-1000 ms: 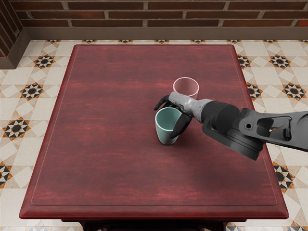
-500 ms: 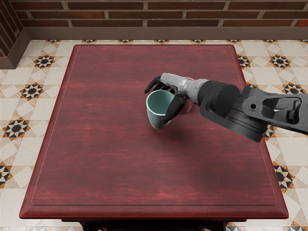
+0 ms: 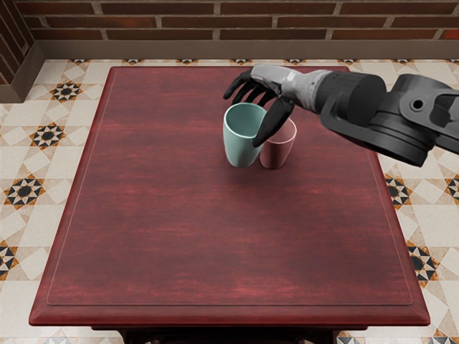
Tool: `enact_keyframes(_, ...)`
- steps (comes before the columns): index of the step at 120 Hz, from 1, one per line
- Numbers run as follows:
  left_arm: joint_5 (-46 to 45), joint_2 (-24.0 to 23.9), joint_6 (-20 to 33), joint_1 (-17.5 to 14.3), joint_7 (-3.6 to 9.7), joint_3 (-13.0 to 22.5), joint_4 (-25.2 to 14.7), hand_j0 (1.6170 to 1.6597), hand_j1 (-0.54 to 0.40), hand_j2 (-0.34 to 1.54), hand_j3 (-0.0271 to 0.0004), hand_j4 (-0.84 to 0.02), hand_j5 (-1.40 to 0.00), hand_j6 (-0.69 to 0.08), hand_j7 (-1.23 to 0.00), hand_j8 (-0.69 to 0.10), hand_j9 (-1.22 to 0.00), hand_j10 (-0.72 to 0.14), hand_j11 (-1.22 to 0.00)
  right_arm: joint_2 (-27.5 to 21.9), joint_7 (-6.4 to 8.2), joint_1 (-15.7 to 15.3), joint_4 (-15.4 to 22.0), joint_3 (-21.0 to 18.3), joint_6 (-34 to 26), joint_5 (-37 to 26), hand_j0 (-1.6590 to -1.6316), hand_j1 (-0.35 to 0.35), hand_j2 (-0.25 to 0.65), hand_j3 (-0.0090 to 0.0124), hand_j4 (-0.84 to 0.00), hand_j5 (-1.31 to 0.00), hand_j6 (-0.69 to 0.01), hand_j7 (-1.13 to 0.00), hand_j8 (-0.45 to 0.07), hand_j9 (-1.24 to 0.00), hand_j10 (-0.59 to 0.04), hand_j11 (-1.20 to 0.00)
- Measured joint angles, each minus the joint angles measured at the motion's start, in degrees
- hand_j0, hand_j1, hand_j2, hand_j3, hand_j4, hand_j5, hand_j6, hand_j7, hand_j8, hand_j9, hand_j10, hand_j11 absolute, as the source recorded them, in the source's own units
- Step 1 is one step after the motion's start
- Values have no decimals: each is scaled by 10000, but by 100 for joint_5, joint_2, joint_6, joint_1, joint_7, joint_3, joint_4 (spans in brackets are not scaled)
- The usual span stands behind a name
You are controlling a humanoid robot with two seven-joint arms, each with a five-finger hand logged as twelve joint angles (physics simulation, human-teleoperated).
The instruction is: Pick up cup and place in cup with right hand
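With its fingers gripping the teal cup, the right hand could topple the pink cup by swinging across too low, base striking rim.

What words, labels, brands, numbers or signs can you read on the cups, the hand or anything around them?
None: no text shows anywhere.
Teal cup, held by the right hand: plain on the sides that show.
Pink cup: plain where visible, partly hidden.
Right hand: no lettering visible.
Table: only grain.
Floor tiles: star patterns, not signs.
The cups' far sides are out of sight.
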Motion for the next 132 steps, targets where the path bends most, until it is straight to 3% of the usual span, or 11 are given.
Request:
enact_keyframes(36,0,0,0,0,0,1,0,16581,3490,-2,0,0,0,0,0,0,0,0,0,-74,0,18,-218,116,87,45,-16576,1046,1353,-3,-4359,-5794,-3849,-5738,-3292,-5731,-4393,-5729)
enact_keyframes(51,0,0,0,0,0,0,0,16581,3490,-2,0,0,1,0,0,0,0,0,0,-90,-1,87,-372,124,140,46,-16581,1071,1580,6,-4411,-5840,-3803,-5794,-3366,-5780,-4474,-5810)
enact_keyframes(59,0,0,0,0,0,0,0,16581,3490,-2,0,0,0,0,0,0,0,0,0,-177,0,106,-416,154,201,51,-16579,1085,1570,-5,-4404,-5867,-3837,-5807,-3315,-5794,-4459,-5809)
enact_keyframes(86,0,0,0,-1,0,0,0,16581,3490,-2,0,0,0,0,0,0,0,0,0,-399,0,128,-505,231,338,49,-16580,1087,1631,0,-4401,-5889,-3876,-5811,-3380,-5744,-4516,-5811)
enact_keyframes(132,0,0,0,0,0,0,0,16581,3490,-1,0,0,0,0,0,0,0,0,0,-378,0,129,-1011,282,520,47,-16580,1042,1574,1,-4380,-5801,-3955,-5750,-3469,-5674,-4563,-5762)
